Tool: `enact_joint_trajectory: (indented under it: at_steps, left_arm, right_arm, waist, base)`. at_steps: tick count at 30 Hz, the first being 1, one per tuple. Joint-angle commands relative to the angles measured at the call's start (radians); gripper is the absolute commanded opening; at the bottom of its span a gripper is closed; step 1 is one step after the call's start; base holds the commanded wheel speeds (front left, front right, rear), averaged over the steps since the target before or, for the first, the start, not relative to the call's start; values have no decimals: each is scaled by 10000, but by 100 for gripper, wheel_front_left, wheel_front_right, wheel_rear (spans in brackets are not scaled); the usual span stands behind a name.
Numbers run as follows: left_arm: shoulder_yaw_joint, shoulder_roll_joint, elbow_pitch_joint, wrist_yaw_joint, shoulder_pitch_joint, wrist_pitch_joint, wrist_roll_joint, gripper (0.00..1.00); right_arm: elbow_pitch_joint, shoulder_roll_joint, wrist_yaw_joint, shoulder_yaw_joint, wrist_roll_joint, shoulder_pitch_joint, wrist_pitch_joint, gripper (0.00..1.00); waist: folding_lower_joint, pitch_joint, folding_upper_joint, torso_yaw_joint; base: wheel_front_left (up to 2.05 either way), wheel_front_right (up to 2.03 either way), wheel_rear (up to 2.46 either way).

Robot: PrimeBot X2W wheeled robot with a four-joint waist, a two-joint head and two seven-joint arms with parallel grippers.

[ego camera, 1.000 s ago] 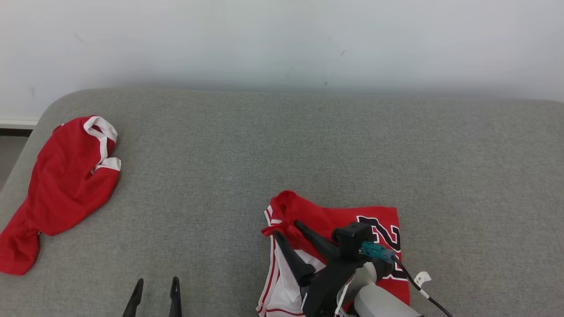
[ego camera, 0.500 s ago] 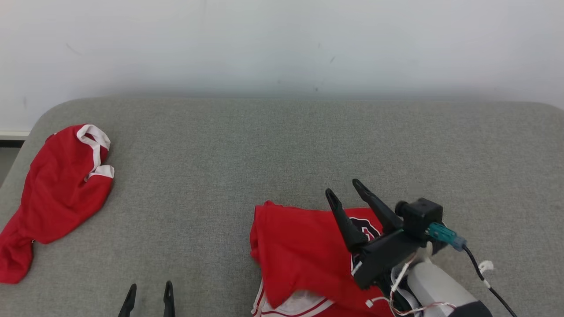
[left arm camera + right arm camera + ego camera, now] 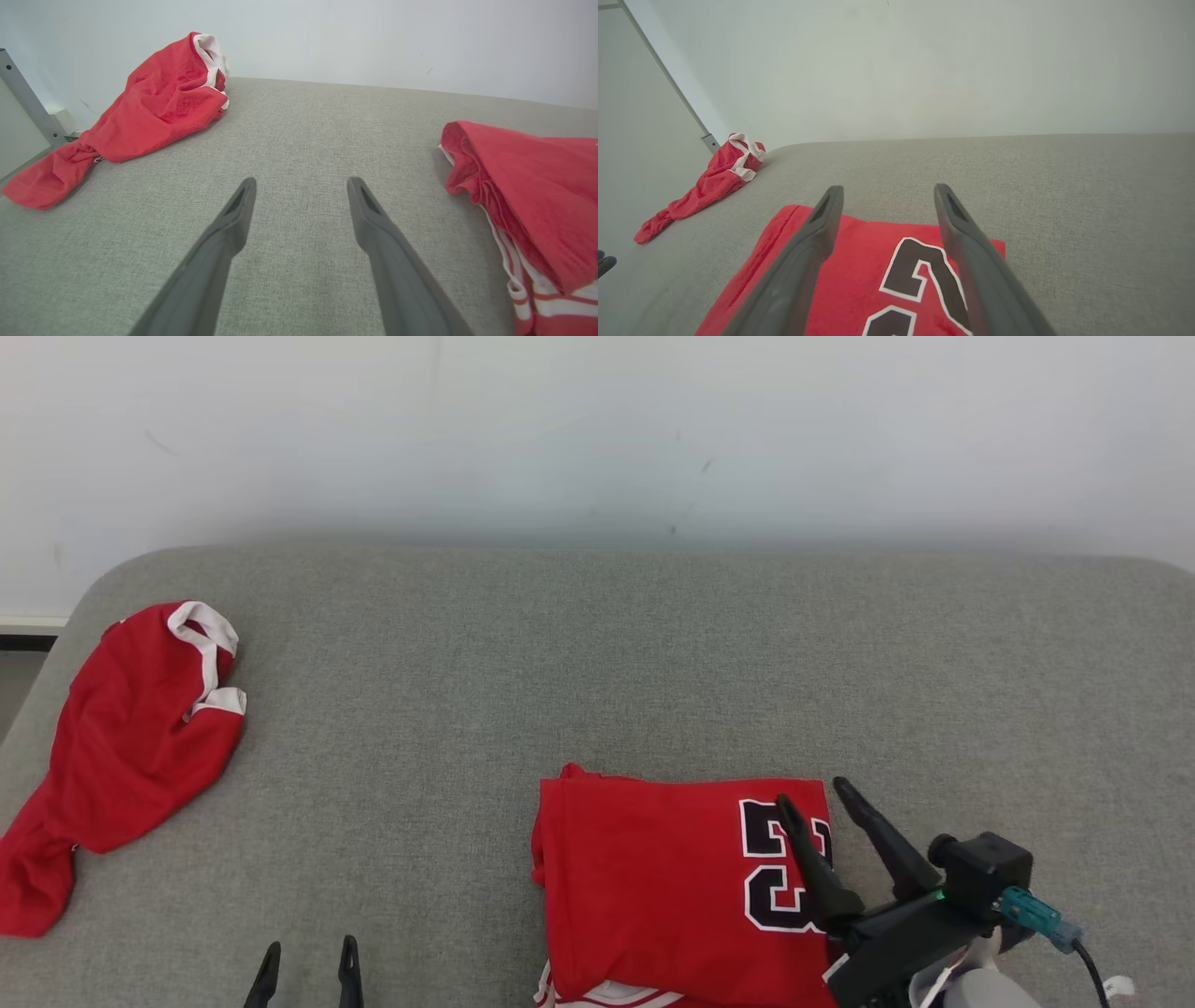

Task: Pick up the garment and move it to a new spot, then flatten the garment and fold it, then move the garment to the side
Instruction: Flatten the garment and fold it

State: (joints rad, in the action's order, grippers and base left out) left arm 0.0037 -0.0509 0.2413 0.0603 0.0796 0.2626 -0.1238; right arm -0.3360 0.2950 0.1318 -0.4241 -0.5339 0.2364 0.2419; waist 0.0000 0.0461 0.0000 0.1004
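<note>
A red jersey (image 3: pixel 658 887) with a black number lies folded flat on the grey cushioned surface (image 3: pixel 597 663), at the lower middle of the head view; white trim peeks out under its near edge. My right gripper (image 3: pixel 817 798) hovers open above the jersey's right edge, nothing between its fingers. The right wrist view has the jersey (image 3: pixel 859 280) beneath the spread fingers (image 3: pixel 822 219). My left gripper (image 3: pixel 309 947) stands open at the lower left, apart from the cloth. The left wrist view has the jersey's folded edge (image 3: pixel 514 186) at the right.
A second red garment (image 3: pixel 121 747) with white trim lies crumpled at the surface's far left edge; it is the red heap (image 3: pixel 154 102) in the left wrist view. A pale wall (image 3: pixel 597 429) rises behind. Bare grey surface spreads between the two garments and to the right.
The right gripper folded the jersey's left part over, let go and drew back to the right, open. The jersey now lies flat with its number showing. The camera shifted slightly.
</note>
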Motion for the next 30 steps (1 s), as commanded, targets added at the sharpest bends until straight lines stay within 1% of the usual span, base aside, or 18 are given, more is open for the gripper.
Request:
enact_joint_trajectory:
  at_steps: [1,5,8,12,18,30]
  left_arm:
    - [31,10,-65,-65,101,31,-37,100]
    - [95,10,-219,-139,218,31,-49,100]
    - [163,10,-365,-171,243,31,-62,100]
    - [218,10,-524,-247,302,31,-76,100]
    - [204,10,-605,-290,317,31,-42,100]
    - [140,10,-667,-313,345,31,-5,100]
  right_arm:
    - [86,-122,-25,388,267,-247,117,100]
    - [326,-557,-25,1640,782,-798,233,100]
    - [815,-942,-25,2518,1149,-1227,231,100]
    - [1342,-1395,-25,3149,1541,-1800,233,100]
    - [1718,-1753,-25,3418,2012,-2462,221,100]
    - [1891,-2117,-25,3552,2684,-3057,222,100]
  waist:
    - [0,-26,0,-13]
    - [0,-82,0,-99]
    - [0,-112,0,-228]
    - [0,-157,0,-436]
    - [0,-262,0,-733]
    - [0,-300,0,-927]
  base:
    - [0,0,0]
    - [0,0,0]
    - [0,0,0]
    - [0,0,0]
    - [0,0,0]
    - [0,0,0]
